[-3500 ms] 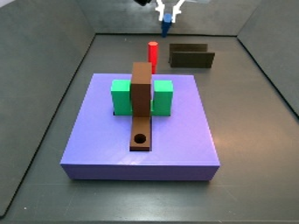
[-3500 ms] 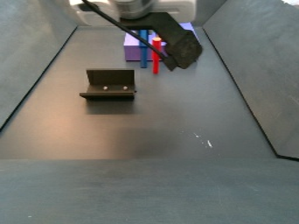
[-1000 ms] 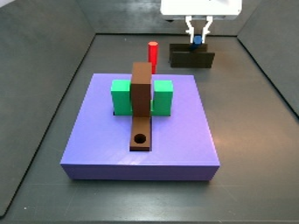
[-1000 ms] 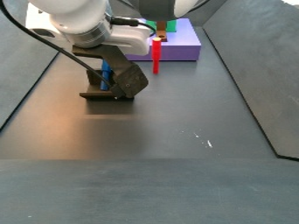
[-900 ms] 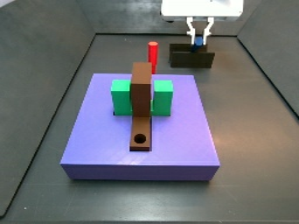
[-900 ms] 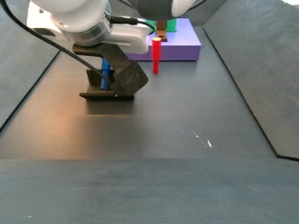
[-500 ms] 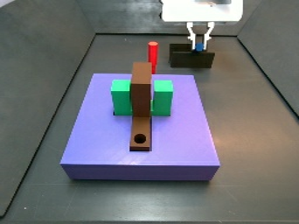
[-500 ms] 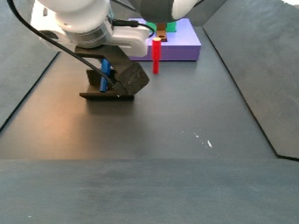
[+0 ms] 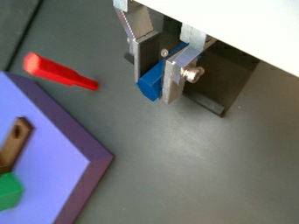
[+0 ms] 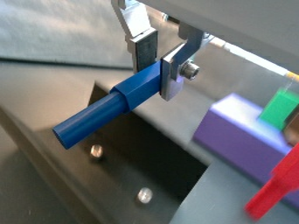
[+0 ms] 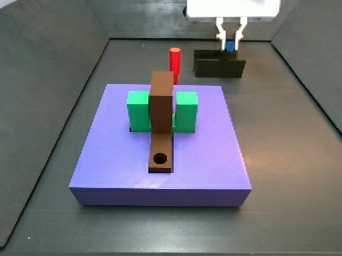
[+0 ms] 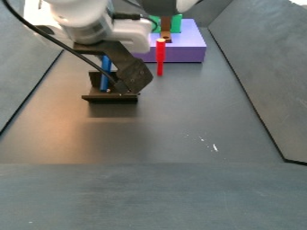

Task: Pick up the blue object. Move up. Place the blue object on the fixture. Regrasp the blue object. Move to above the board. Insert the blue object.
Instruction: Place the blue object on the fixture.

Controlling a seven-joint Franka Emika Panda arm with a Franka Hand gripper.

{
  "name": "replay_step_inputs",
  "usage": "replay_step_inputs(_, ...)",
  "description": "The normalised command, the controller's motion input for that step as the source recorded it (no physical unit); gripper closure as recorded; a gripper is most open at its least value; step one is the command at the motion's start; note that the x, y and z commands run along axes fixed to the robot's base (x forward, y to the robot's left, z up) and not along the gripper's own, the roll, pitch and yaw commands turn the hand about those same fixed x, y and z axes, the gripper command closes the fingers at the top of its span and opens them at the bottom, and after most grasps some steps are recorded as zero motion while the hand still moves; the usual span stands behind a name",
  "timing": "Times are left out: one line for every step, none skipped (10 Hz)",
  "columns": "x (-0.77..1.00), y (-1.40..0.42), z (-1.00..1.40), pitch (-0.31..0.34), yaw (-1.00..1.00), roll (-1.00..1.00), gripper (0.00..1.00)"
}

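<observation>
**Q:** Blue object [image 10: 112,103] — where did it sit, and what did the claw do to it?

**A:** It was pinched between the gripper's [image 10: 156,63] two silver fingers [image 10: 176,68], as both wrist views showed. One wrist view gave its whole length sticking out from the pads over the fixture [image 10: 128,166]; in a wrist view only its blue end [image 9: 152,81] appeared, with the gripper [image 9: 156,61] closed on it.

**Q:** What did the side views add?

**A:** In a side view the gripper [image 11: 231,41] hung over the fixture [image 11: 221,66] at the far end of the floor, a sliver of blue [image 11: 235,44] showing between the fingers. Whether the peg touched the fixture could not be told. In a side view the arm hid most of the gripper [image 12: 110,72] above the fixture [image 12: 110,92].

**Q:** And farther off?

**A:** The red peg [image 12: 160,56] stood upright just in front of the board [image 12: 186,47]. Only a side view showed the board [image 11: 114,160] fully, carrying the two green blocks [image 11: 139,110] and the brown strip [image 11: 162,120].
</observation>
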Motion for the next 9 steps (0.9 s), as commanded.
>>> replay_step_inputs(0.17, 0.0, 0.0, 0.06, 0.04, -0.11, 1.0)
replay_step_inputs(0.19, 0.0, 0.0, 0.051, 0.05, -0.42, 1.0)
replay_step_inputs(0.17, 0.0, 0.0, 0.0, 0.1, -0.58, 1.0)
replay_step_inputs(0.1, 0.0, -0.01, -0.034, 0.07, -0.62, 1.0)
replay_step_inputs(0.09, 0.05, -0.05, -0.066, 0.05, -0.55, 1.0)
replay_step_inputs(0.12, 0.0, -0.17, -0.143, 0.0, -0.15, 1.0)
replay_step_inputs(0.0, 0.0, -0.29, -0.254, -0.01, 0.0, 1.0)
replay_step_inputs(0.0, 0.0, -0.2, -0.197, 0.0, 0.0, 1.0)
replay_step_inputs(0.0, 0.01, -0.17, -0.18, 0.0, 0.0, 1.0)
